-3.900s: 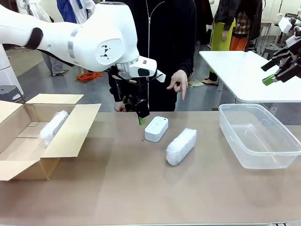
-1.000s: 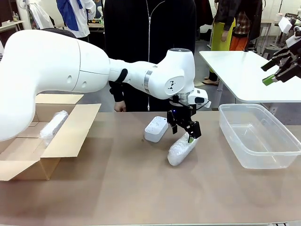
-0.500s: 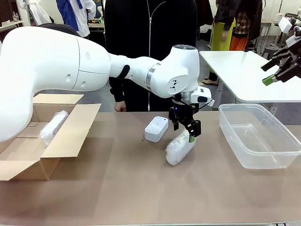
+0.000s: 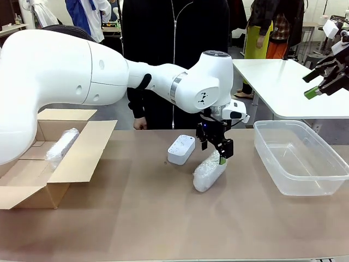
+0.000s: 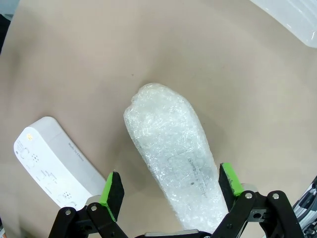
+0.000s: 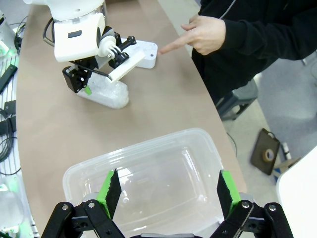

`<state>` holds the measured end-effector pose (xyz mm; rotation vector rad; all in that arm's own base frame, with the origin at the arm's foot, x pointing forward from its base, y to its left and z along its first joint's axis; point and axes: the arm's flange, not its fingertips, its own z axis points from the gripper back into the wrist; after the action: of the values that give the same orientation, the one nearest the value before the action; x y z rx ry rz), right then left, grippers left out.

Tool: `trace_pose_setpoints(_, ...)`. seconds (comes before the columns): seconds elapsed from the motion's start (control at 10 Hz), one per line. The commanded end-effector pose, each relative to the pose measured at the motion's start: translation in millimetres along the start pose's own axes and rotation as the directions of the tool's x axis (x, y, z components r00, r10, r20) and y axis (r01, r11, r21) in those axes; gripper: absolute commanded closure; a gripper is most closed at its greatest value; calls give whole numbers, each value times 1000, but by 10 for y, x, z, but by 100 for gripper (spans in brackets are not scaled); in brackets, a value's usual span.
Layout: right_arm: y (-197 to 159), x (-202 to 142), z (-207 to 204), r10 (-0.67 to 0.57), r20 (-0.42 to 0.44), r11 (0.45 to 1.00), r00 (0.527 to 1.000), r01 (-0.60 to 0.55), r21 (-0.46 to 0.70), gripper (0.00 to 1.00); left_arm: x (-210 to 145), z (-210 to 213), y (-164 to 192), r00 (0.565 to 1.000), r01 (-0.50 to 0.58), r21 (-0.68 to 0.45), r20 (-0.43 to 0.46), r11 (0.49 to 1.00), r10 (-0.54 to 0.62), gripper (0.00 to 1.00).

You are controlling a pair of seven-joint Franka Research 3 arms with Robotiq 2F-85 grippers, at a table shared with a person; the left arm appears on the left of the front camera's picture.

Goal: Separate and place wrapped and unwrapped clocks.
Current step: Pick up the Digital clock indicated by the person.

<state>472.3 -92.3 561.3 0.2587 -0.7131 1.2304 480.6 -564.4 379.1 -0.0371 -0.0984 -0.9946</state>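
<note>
Left gripper [image 4: 217,154], jaws open, is straddling the wrapped clock [image 4: 209,173] at 4 o'clock of the bare clock [image 4: 181,149]; next likely needs closing, then lifting.

whitish bundle [image 4: 209,176], white clock [image 4: 181,149], tan box [image 4: 82,153]

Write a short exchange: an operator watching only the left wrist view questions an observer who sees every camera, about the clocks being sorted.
Operator: Anything wrapped besides what I see?
Observer: Yes, another wrapped bundle lies inside the open cardboard box at the robot's left.
Operator: Anyone signalling?
Observer: A hand at the far edge points a finger toward the bare white clock.
</note>
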Motion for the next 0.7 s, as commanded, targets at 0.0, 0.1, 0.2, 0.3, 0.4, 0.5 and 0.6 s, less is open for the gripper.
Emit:
trace_pose_setpoints(0.0, 1, -6, -9, 0, 16, 1000, 1000, 0, 5, 0, 15, -17, -34, 999, -26, 46, -29, 999, 27, 0)
trace_pose_setpoints(0.1, 1, -6, -9, 0, 16, 1000, 1000, 0, 5, 0, 24, -31, -32, 999, -27, 43, -32, 999, 28, 0)
trace_pose_setpoints(0.2, 1, -6, -9, 0, 16, 1000, 1000, 0, 5, 0, 30, -56, -19, 999, -32, 39, -36, 999, 34, 0)
trace_pose_setpoints(0.3, 1, -6, -9, 0, 16, 1000, 1000, 0, 5, 0, 31, -105, -1, 998, -36, 30, -46, 999, 37, 0)
trace_pose_setpoints(0.4, 1, -6, -9, 0, 16, 1000, 1000, 0, 5, 0, 34, -159, 18, 998, -41, 24, -56, 999, 42, 0)
trace_pose_setpoints(0.5, 1, -6, -9, 0, 16, 1000, 1000, 0, 5, 0, 37, -200, 31, 997, -43, 20, -65, 999, 44, 0)
trace_pose_setpoints(0.6, 1, -6, -9, 0, 16, 1000, 1000, 0, 5, 0, 46, -246, 48, 996, -44, 13, -72, 999, 45, 0)
